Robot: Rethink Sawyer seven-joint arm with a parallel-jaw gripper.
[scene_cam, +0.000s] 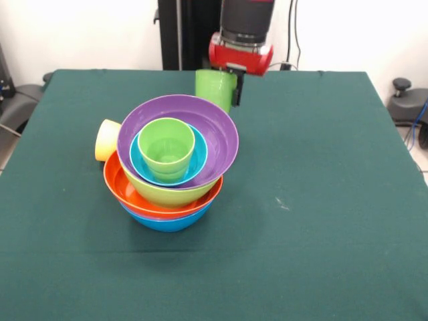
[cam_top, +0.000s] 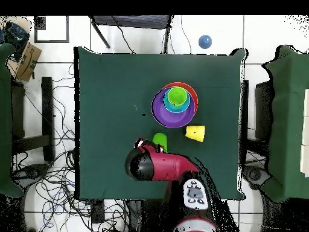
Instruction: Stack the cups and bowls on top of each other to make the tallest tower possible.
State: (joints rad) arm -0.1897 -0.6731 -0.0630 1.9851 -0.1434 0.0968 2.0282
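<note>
Nearest the counter's [scene_cam: 321, 221] front edge, left of middle, stands the tower [scene_cam: 172, 167]: a blue bowl [scene_cam: 167, 221] at the bottom, then orange [scene_cam: 134, 194], lime green [scene_cam: 167, 194] and purple [scene_cam: 200, 134] bowls, a small cyan bowl [scene_cam: 199, 160] and a green cup [scene_cam: 166, 150] on top, all smooth glossy plastic, round and nested, leaning somewhat. Most of the stacking looks done. Left, as I judge it, are the pale yellow cup [scene_cam: 105, 140] lying on its side just behind the tower's left, and the light green tapered cup [scene_cam: 215, 89] near the back edge, which the gripper [scene_cam: 231, 85] appears closed on.
</note>
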